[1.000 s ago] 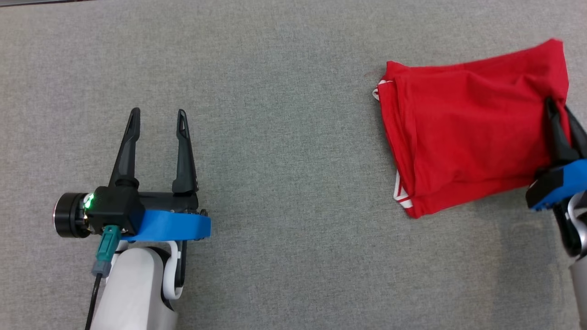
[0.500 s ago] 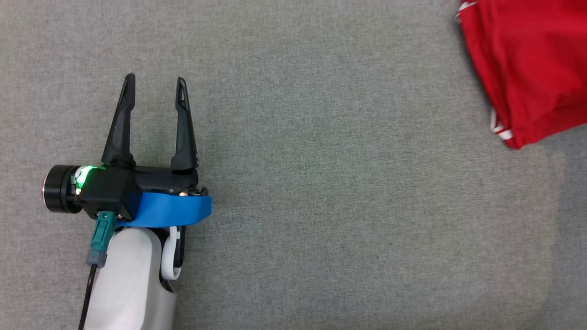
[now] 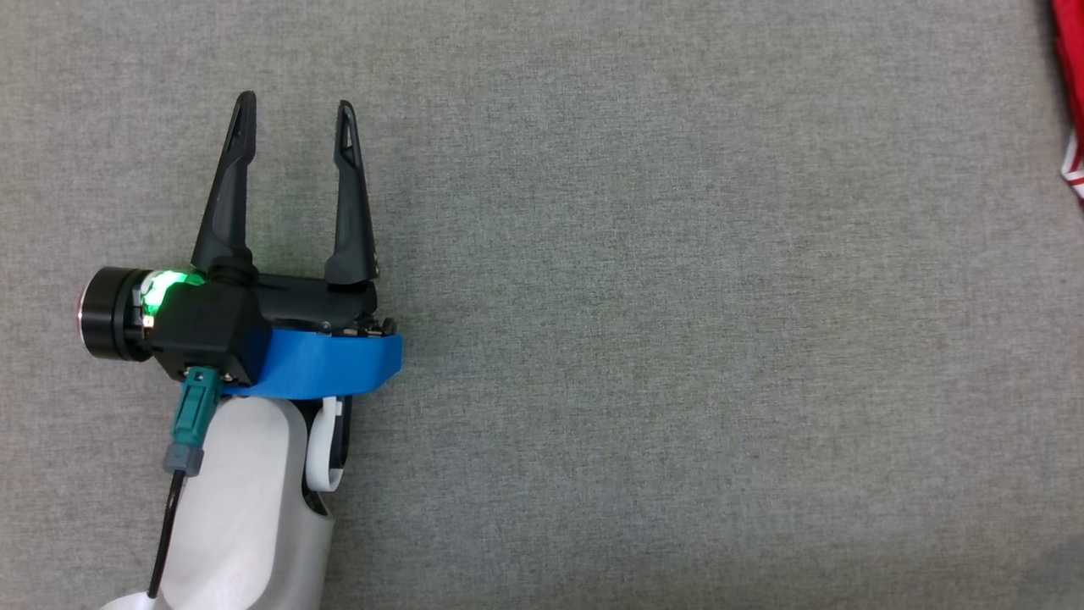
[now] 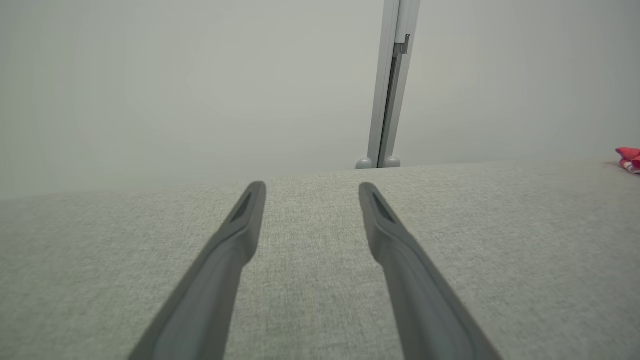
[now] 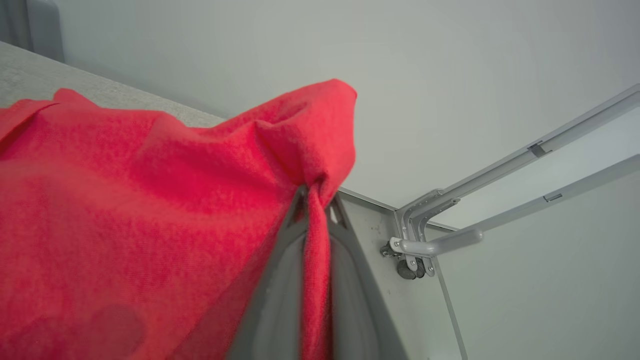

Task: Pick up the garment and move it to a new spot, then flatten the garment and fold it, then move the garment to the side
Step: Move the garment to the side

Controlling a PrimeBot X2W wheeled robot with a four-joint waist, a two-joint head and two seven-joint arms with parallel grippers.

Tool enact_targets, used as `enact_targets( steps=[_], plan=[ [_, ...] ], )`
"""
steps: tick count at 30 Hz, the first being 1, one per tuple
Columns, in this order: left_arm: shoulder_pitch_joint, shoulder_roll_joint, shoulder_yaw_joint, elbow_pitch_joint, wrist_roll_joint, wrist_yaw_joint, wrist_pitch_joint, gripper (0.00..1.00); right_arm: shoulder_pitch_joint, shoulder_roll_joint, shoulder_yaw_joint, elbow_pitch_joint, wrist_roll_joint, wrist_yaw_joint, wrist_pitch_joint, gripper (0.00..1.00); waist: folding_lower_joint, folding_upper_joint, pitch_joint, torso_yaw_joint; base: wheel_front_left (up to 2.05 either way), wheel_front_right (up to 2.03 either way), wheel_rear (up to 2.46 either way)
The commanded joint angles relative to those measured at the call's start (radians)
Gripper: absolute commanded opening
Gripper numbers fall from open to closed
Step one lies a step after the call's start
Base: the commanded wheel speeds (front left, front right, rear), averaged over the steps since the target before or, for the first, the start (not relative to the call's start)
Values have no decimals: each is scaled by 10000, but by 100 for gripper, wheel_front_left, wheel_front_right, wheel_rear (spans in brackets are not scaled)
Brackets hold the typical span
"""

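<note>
Garment [image 3: 1074,85] cut off at edge, right jaws pinching.

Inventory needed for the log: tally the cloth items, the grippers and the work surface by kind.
Red garment: 1
Grippers: 2 (left gripper, jaws open and holding nothing; right gripper, jaws shut on the garment)
Grey work surface: 1
Total: 4
</note>
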Motion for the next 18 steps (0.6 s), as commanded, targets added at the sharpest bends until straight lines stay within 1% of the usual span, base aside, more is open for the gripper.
enact_targets(
  steps=[1,2,3,4,8,11,16,18],
  plan=[
    [-151,27,16,-33,8,36,-27,100,-270,-129,76,141,65,0,-79,0,-1,-1,33,35,0,0,0],
    [-172,27,15,-27,6,47,-27,100,-358,-152,167,273,104,0,-100,13,-1,-1,49,50,0,0,0],
    [-186,31,17,-29,4,61,-27,100,-442,-191,245,403,112,0,-159,60,-1,-1,68,61,0,0,0],
    [-191,31,16,-27,6,70,-27,100,-549,-207,280,579,157,0,-193,100,-1,-1,79,67,0,0,0],
    [-218,22,-24,63,-27,90,-27,100,-899,-166,407,1219,139,0,-478,100,-1,-1,-19,133,0,0,0],
    [-86,23,19,167,-109,98,-27,100,-1020,43,484,1572,69,0,-1024,100,-1,-1,-326,161,0,0,0],
    [378,29,133,366,-232,100,-27,100,-865,590,639,1694,189,0,-1851,100,-1,-1,-1146,177,0,0,0],
    [597,39,179,449,-303,110,-27,100,-690,940,760,1601,281,1,-2084,100,-1,-1,-1517,181,0,0,0]
  ],
)
